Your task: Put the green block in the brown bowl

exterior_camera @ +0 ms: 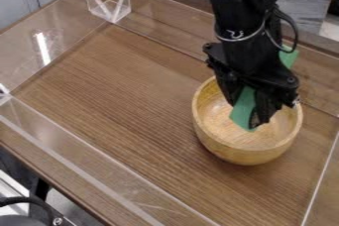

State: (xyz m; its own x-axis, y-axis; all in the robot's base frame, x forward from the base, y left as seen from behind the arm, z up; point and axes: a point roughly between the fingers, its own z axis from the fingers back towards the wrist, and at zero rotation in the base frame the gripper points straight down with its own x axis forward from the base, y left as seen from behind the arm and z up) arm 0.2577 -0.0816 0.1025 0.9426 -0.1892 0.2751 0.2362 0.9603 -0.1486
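The brown bowl [239, 139] stands on the wooden table at the right, a round light wooden bowl with thick walls. My black gripper [260, 111] hangs over its opening, pointing steeply down, and is shut on the green block [249, 109]. The block is a flat green bar held on end and tilted, its lower end down inside the bowl's rim. Whether that end touches the bowl's floor is hidden by the fingers.
The wooden tabletop [119, 101] is ringed by low clear plastic walls. A clear triangular stand [109, 4] sits at the back left. The upper end of the green block shows behind the arm at the right.
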